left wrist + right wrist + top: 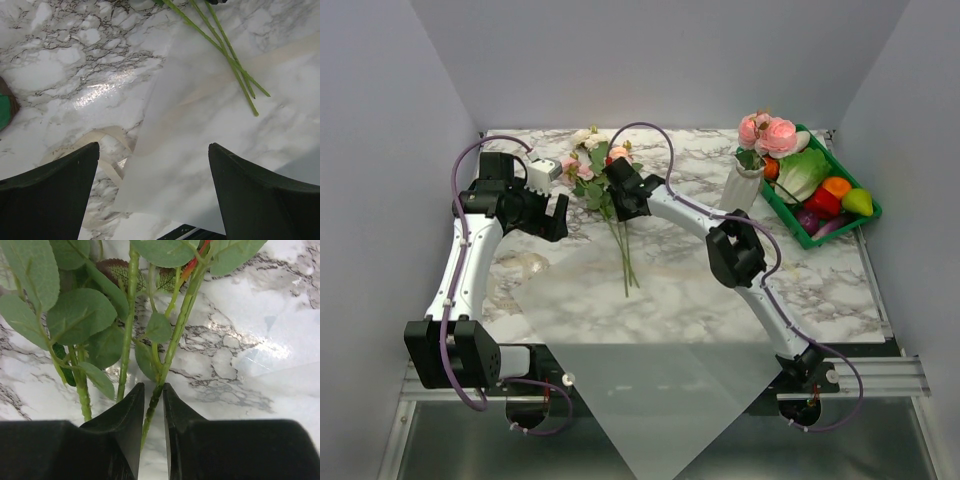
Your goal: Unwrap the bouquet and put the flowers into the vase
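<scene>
Surface: marble table [820,290]; grey walls [380,150].
L gripper [153,147]: wide open.
R gripper [153,387]: narrow round one flower stem [173,340].
Unclear: whether it's pinched.

Green stems [623,255], pink roses [770,134], white vase [744,190]

- The top view looks steeply down from above and behind, taking in the whole bench [820,280].
- The left wrist view hovers high, facing down; the paper sheet [200,150] and flower stems [235,65] lie beyond its jaws.
- The right wrist view sits very close, with one of those stems between its jaws.
</scene>
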`<control>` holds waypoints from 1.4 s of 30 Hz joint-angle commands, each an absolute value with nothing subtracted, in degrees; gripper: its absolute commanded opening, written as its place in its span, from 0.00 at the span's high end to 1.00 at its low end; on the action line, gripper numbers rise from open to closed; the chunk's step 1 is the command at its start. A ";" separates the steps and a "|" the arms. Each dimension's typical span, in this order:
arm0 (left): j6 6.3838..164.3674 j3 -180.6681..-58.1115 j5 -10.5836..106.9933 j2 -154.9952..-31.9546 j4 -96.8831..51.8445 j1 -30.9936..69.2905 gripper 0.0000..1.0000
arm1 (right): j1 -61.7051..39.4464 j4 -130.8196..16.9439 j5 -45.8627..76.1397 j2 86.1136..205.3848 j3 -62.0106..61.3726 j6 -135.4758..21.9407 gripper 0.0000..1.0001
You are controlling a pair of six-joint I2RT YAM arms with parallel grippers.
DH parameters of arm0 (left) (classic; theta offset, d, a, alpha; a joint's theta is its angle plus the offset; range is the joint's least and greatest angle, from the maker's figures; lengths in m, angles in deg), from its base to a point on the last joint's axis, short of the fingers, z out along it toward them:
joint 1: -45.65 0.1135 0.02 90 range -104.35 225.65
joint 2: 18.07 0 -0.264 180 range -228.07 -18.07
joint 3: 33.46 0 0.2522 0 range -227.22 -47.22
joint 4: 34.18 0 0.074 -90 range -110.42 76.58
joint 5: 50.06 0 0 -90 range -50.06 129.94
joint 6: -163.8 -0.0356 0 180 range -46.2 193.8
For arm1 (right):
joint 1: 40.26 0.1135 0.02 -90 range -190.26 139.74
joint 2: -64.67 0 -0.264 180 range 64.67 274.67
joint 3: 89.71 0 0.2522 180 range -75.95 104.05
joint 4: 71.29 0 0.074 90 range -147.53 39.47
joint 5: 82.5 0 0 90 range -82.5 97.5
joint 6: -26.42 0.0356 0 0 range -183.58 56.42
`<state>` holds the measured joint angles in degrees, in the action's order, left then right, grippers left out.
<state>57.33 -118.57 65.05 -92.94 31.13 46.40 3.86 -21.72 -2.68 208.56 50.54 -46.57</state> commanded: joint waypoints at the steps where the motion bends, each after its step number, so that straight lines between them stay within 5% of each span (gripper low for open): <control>1: 56.57 -118.59 65.52 -90.93 31.53 46.70 0.01 | 3.60 -14.39 -6.29 210.13 52.63 -46.00 0.72; 5: 56.66 -118.50 65.78 -90.23 31.70 46.70 0.01 | 3.60 -12.88 -7.62 209.43 51.32 -46.44 0.80; 9: 56.74 -118.41 65.96 -89.61 31.88 46.79 0.01 | 3.60 -14.72 -7.88 206.44 46.24 -46.44 0.99; 27: 57.62 -119.47 65.87 -91.72 31.97 46.79 0.01 | 3.60 -28.34 -10.00 179.12 36.64 -51.62 0.99; 42: 59.64 -122.10 68.07 -96.55 30.91 46.79 0.01 | 3.60 -74.21 -4.45 142.47 14.14 -76.84 0.99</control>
